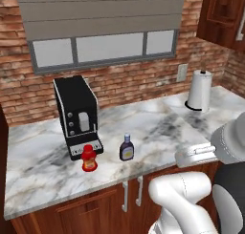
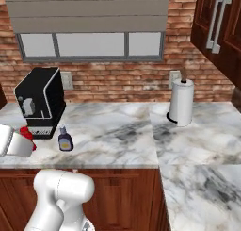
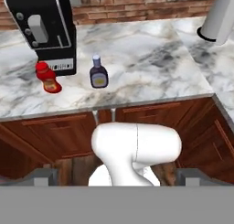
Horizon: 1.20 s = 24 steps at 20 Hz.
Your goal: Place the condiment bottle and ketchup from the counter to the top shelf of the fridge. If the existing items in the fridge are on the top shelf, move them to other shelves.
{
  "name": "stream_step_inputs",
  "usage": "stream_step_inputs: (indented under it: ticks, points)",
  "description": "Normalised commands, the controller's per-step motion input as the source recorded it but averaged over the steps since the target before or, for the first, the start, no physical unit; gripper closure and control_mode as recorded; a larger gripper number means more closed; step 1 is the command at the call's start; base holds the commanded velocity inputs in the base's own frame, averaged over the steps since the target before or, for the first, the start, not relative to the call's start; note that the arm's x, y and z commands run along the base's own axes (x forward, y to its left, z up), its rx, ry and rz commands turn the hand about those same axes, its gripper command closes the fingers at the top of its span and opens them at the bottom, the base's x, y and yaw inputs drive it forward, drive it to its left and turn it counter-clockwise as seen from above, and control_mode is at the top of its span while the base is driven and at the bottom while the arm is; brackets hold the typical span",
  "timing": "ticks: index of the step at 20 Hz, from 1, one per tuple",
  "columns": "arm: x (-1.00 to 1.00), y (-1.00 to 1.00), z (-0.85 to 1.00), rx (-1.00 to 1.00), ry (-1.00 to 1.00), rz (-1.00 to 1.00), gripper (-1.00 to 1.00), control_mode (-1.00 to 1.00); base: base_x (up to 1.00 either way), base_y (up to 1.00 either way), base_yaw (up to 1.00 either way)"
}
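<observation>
Marble table [image 1: 158,128] over brown cabinets, carrying a black coffee machine [image 1: 76,114] and paper-towel roll [image 1: 199,90]. Just before the machine stand the condiment bottle [image 1: 127,148] and, to its left, the ketchup [image 1: 89,158], apart and upright. My jaws stand wide open and empty, drawn back from the table edge. I judge it best to descend squarely over one bottle, clear of its neighbour.

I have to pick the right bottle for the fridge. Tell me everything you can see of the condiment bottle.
The condiment bottle is small, dark and near-black, with rounded shoulders, a narrow neck, a pale grey cap and a yellowish label on its front. It looks like glossy plastic. It stands upright on the marble counter near the front edge, apart from the ketchup beside it and just in front of the coffee machine. Nothing else touches it.
</observation>
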Motion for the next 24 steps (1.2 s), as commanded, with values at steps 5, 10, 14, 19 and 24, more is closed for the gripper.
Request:
stream_step_inputs:
  ticks: [5, 10, 14, 19, 24]
  points:
    - [0.00, 0.00, 0.00, 0.00, 0.00, 0.00, -1.00, 1.00, 0.30, -0.08, 0.42]
    - [0.59, -0.17, -0.16, 0.00, 0.00, 0.16, -1.00, -1.00, 0.00, 0.00, 0.00]
    - [0.81, 0.00, -0.43, 0.00, 0.00, 0.00, -1.00, -1.00, 0.00, 0.00, 0.00]
    - [0.66, 0.00, -0.51, 0.00, 0.00, 0.00, -1.00, -1.00, 0.00, 0.00, 0.00]
    - [0.54, 0.00, -0.59, 0.00, 0.00, 0.00, -1.00, -1.00, 0.00, 0.00, 0.00]
